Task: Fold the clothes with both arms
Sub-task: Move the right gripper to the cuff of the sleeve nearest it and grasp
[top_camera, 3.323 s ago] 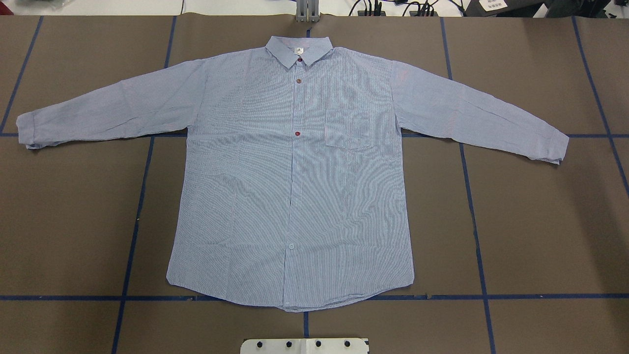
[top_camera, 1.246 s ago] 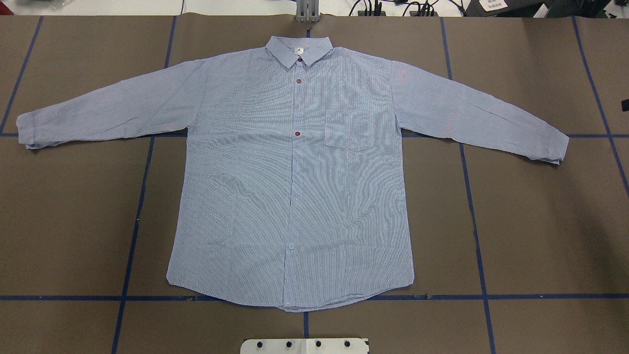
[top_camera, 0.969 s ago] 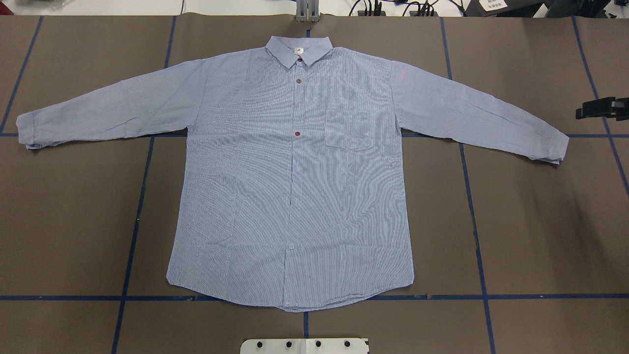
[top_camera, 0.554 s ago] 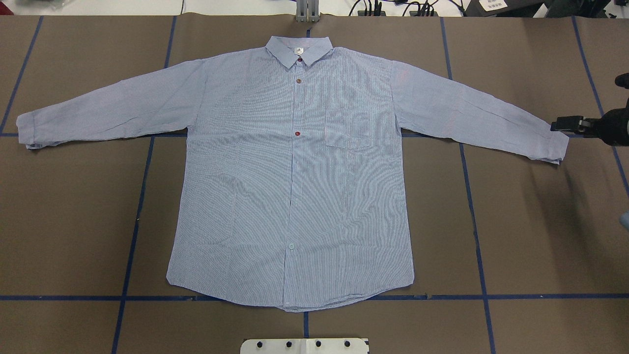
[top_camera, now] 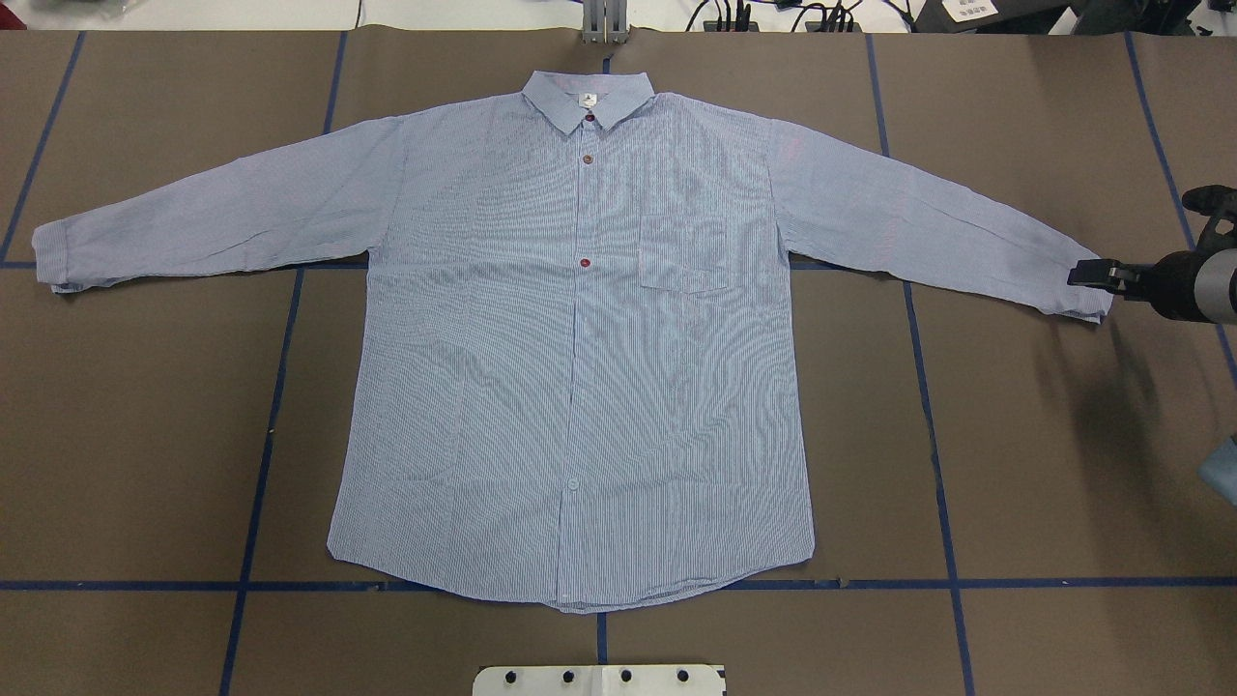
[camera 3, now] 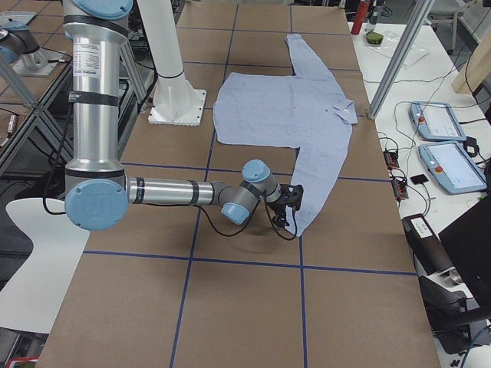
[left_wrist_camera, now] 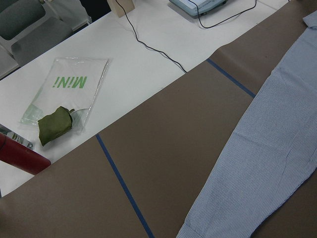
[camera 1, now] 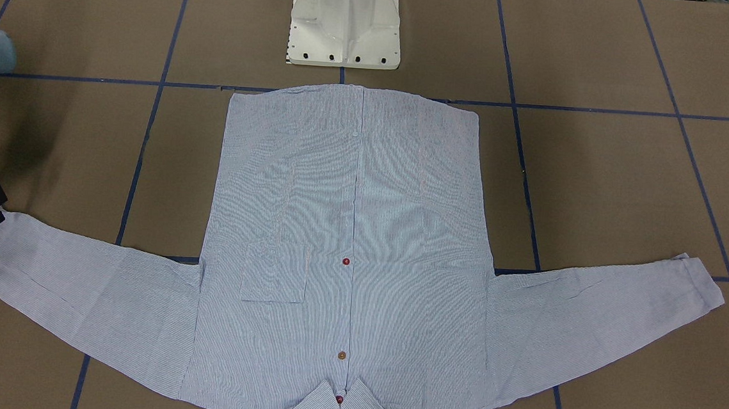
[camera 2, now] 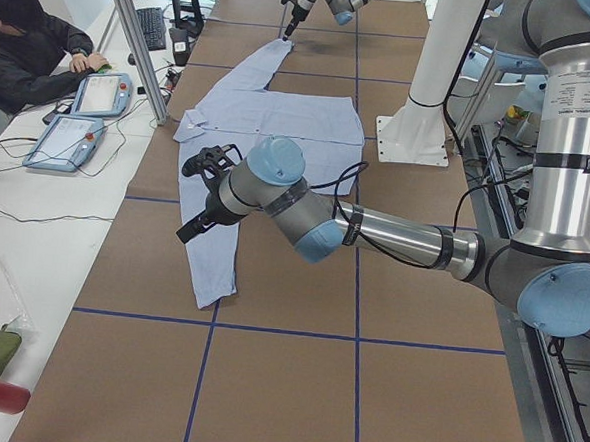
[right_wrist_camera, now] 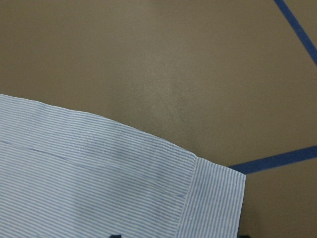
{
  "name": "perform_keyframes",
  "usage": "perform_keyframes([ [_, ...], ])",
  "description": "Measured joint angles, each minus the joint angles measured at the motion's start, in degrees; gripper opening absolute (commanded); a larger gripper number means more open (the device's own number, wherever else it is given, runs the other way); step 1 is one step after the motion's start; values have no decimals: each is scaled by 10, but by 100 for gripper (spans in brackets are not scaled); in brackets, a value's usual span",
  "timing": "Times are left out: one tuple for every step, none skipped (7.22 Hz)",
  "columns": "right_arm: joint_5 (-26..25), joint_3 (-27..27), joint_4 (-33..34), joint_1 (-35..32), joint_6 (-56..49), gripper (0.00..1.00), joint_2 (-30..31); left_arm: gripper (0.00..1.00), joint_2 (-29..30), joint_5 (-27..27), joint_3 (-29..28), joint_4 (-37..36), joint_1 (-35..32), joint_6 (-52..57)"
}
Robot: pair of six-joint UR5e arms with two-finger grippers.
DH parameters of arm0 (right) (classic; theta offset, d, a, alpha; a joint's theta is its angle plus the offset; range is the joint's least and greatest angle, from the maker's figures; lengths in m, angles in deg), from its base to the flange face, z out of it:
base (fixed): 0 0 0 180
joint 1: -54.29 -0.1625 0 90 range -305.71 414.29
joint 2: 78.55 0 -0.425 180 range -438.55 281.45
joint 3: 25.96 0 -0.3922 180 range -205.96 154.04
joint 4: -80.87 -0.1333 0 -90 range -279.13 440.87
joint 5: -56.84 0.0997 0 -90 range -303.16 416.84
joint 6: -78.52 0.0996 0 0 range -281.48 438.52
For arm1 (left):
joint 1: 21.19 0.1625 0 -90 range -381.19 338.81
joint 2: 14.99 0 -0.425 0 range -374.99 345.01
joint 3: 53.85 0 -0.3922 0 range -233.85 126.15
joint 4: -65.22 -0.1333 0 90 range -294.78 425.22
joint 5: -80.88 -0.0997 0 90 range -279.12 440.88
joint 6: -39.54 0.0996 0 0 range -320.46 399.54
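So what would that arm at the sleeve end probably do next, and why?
Probably ease the right gripper down and close on the cuff. Its tips sit right at the cuff's edge, the shirt lies flat and spread out, and nothing looks gripped yet.

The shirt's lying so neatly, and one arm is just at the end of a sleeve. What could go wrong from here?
1. The right pincer sits right at the edge of the cuff, which lies flat on the table. It might catch only one layer, or slip off.
2. The left pincer hangs above its sleeve, not at its end. If one sleeve gets pulled alone, the shirt could skew and wrinkle.
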Motion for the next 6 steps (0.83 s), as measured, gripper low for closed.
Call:
perform_keyframes([
  [-7, -1, -10, 9, 6, 76, 5, 100, 0, 1, 0, 0, 0, 0],
  [-13, -2, -15, 16, 9, 73, 8, 100, 0, 4, -1, 0, 0, 0],
  [-19, -4, -17, 20, 9, 71, 9, 100, -1, 7, -1, 0, 0, 0],
  [-24, -6, -18, 22, 10, 69, 10, 100, -1, 9, -1, 0, 0, 1],
  [-30, -9, -18, 23, 10, 65, 10, 100, -1, 9, -2, 0, 0, 1],
  [-33, -12, -18, 24, 10, 57, 10, 100, -1, 10, -2, 0, 0, 1],
])
